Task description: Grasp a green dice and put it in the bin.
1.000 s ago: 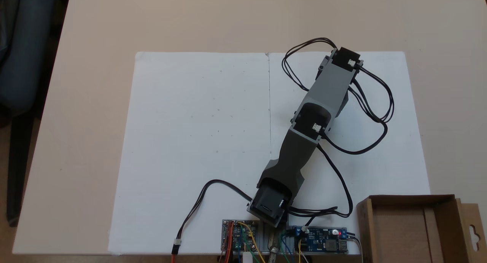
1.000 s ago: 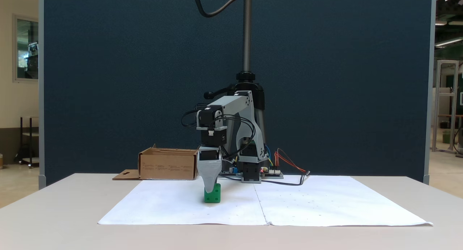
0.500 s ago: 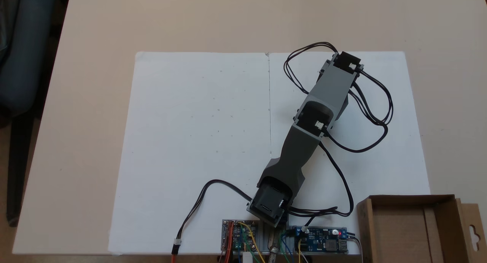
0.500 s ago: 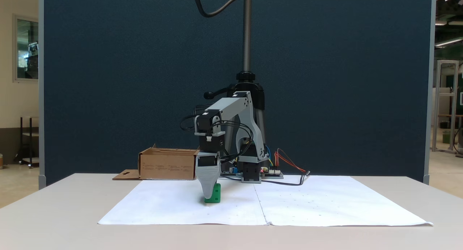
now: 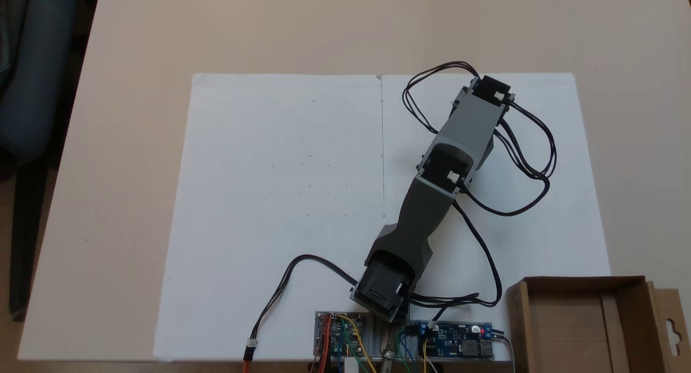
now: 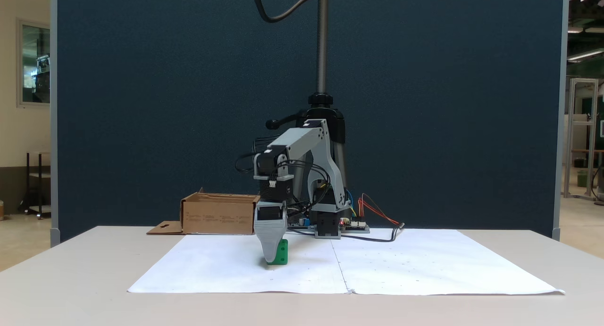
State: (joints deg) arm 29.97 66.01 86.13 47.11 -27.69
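The green dice (image 6: 281, 252) sits on the white paper (image 6: 387, 264) that covers the table (image 6: 71, 279), a little in front of the bin (image 6: 218, 215) as the front fixed view shows it. The tool (image 6: 270, 258) is low over the dice, its grey tip in front of the cube's left part and reaching almost to the paper. From this side one jaw hides the other, so I cannot tell whether the jaws stand apart or are pressed on the cube; in the fixed view from above, the arm (image 5: 432, 184) covers both tool and dice.

The step in hand looks like the grasp itself. To do it well, the tip should stop just clear of the paper — any lower and it may drag the sheet. The jaws should straddle two opposite flat faces, squarely, not a corner, since a small hard cube twists out easily. Close gently until it holds, then lift straight up before any swing toward the bin, whose open top (image 5: 580, 321) lies beside the arm's base — its near wall must be cleared.
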